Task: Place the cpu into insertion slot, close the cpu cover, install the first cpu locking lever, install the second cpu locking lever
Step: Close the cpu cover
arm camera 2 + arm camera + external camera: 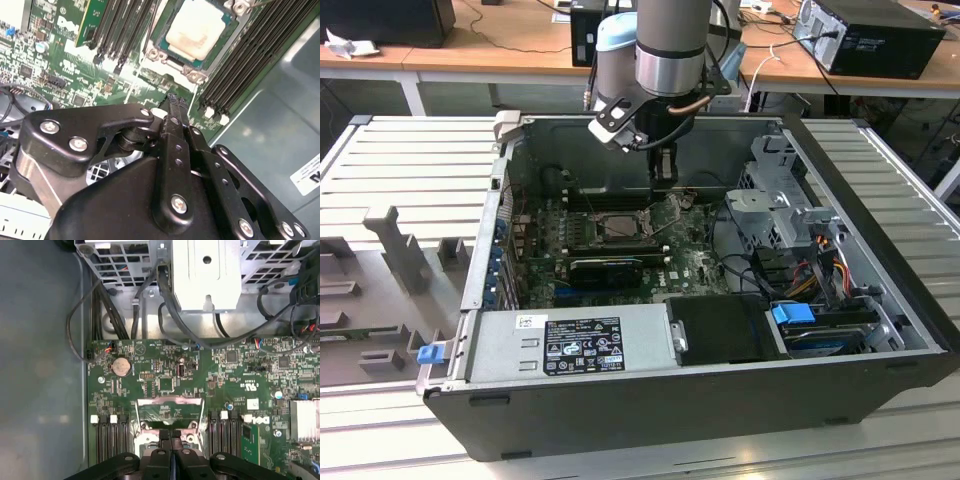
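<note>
One black two-fingered claw (665, 178) hangs from the grey arm (665, 50) inside the open dark computer case (720, 400) in the exterior view. It is just above the square black insertion slot (601, 223) on the green circuit board (700, 265), and the thin silvery cpu cover (672, 208) stands tilted up beside it.

In the second wrist view, the pale silver-beige square cpu (197, 30) lies seated in the slot, uncovered. The claw's fingers (175, 130) are clenched together.

In the first wrist view, their tips sit close against the upturned cover's (170, 401) edge; whether they touch cannot be told.
</note>
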